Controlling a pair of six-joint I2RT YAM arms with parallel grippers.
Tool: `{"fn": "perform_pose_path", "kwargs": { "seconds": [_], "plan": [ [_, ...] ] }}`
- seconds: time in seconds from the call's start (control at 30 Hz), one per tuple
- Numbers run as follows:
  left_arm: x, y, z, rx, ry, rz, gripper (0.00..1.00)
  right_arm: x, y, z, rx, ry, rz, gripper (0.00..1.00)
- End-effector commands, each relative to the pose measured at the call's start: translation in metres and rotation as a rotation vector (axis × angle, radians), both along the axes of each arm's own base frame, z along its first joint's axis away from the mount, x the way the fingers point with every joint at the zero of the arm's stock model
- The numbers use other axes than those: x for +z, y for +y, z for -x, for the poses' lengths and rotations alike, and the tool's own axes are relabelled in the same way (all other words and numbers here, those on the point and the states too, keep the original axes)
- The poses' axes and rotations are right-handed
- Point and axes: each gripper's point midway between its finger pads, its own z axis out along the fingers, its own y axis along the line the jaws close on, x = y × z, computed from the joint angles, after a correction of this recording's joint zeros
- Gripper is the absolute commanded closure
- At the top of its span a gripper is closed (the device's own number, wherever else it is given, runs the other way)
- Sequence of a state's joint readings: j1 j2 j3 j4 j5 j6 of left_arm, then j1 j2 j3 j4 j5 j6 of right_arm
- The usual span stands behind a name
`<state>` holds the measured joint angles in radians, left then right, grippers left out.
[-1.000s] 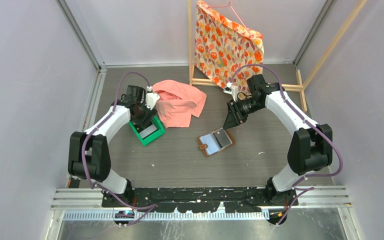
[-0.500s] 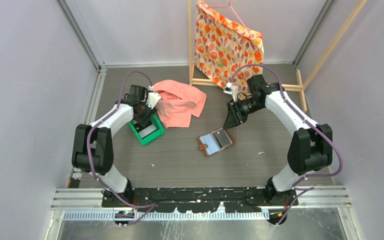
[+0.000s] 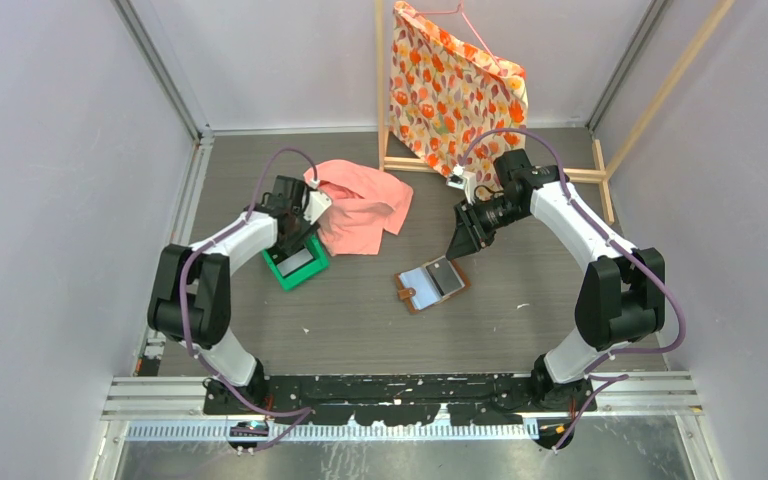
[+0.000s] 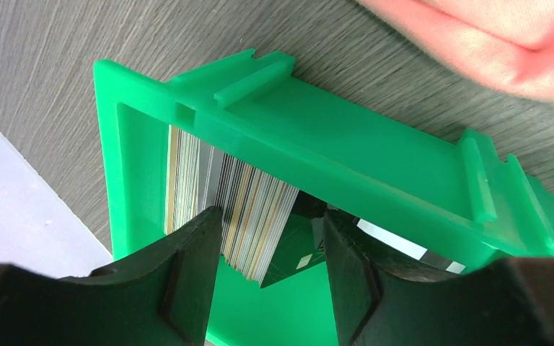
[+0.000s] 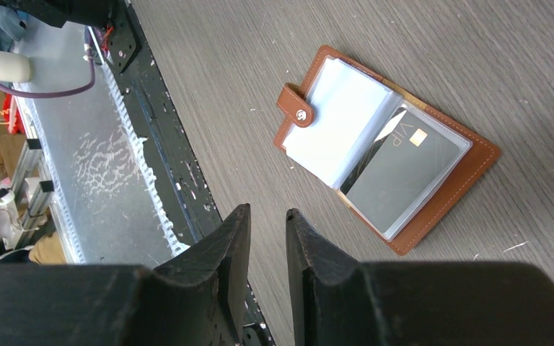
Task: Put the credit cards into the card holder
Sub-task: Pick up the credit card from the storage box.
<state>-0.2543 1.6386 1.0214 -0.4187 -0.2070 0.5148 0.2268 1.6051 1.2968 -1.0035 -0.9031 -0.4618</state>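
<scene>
Where the card holder (image 3: 432, 284) lies open at lower centre of the top view, one grey card (image 5: 402, 171) sits in its right pocket. Right gripper (image 5: 267, 213): just above it in frame, jaws narrowly parted, empty. Left gripper (image 4: 273, 216): centre left, jaws apart, straddling credit cards (image 4: 238, 216) standing on edge in green tray (image 4: 346, 155). Pink cloth (image 3: 360, 205): upper centre, beside tray.

- One brown card holder (image 3: 432, 285).
- One grey card (image 5: 402, 175) inside it.
- One green tray (image 4: 375, 155) with a pack of cards (image 4: 242, 209), too many to count.
- One pink cloth (image 3: 360, 205).
- One flowery cloth (image 3: 450, 85) on one wooden rack (image 3: 379, 100).
</scene>
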Motion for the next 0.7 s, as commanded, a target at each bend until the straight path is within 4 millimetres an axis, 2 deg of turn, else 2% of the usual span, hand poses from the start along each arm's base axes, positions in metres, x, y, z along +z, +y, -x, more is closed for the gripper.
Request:
{"fn": "perform_pose_path", "kwargs": {
  "seconds": [0.0,0.2,0.67],
  "plan": [
    [-0.009,0.001,0.000,-0.009,0.008,-0.029,0.46,0.014,0.002,0.001,0.013,-0.041,-0.031,0.70],
    [-0.006,0.006,-0.004,0.005,-0.007,-0.056,0.60,0.015,0.002,0.001,0.014,-0.044,-0.033,0.70],
    [0.016,0.006,-0.006,0.000,-0.067,-0.047,0.90,0.015,0.002,0.001,0.015,-0.044,-0.034,0.70]
  ]
}}
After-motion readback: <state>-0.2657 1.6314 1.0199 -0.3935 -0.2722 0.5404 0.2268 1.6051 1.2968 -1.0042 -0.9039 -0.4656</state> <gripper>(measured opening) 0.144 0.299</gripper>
